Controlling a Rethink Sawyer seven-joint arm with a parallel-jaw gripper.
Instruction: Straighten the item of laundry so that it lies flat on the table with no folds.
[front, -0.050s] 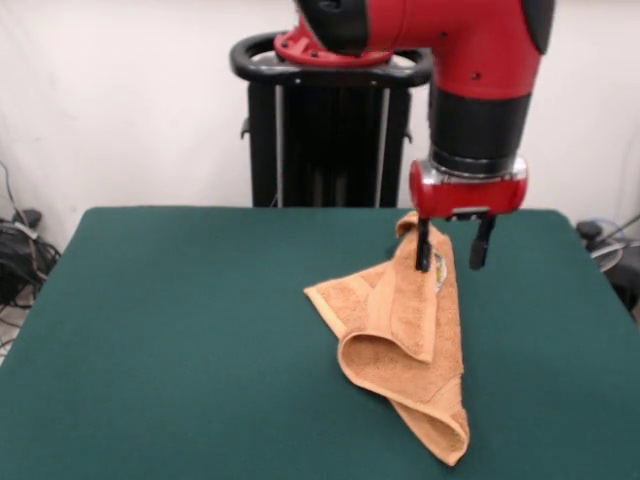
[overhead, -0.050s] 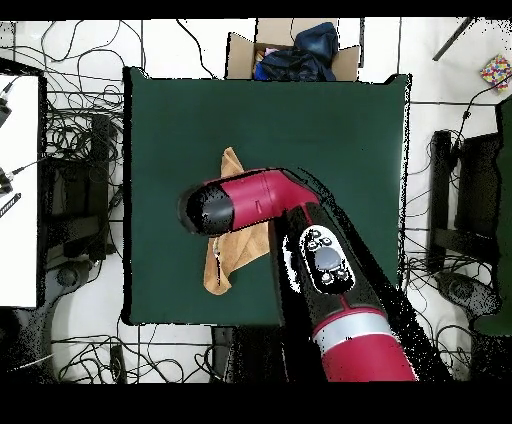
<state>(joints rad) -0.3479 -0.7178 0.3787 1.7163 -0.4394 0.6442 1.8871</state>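
One folded towel (front, -0.050s: 400, 335), long axis seemingly diagonal, fingers (front, -0.050s: 423, 248) spread at its top corner.

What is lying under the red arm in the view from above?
The towel lies on the green table. Only its two ends show beside the arm; its middle and the gripper are covered.

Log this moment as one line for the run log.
gripper: open, at towel's far raised corner | towel: crumpled, folded over itself, not flat | table: towel lies right of centre in front view

Orange-tan towel (front, -0.050s: 400, 330) (small white tag), dark green table (front, -0.050s: 180, 330), red-and-black arm (front, -0.050s: 470, 60)
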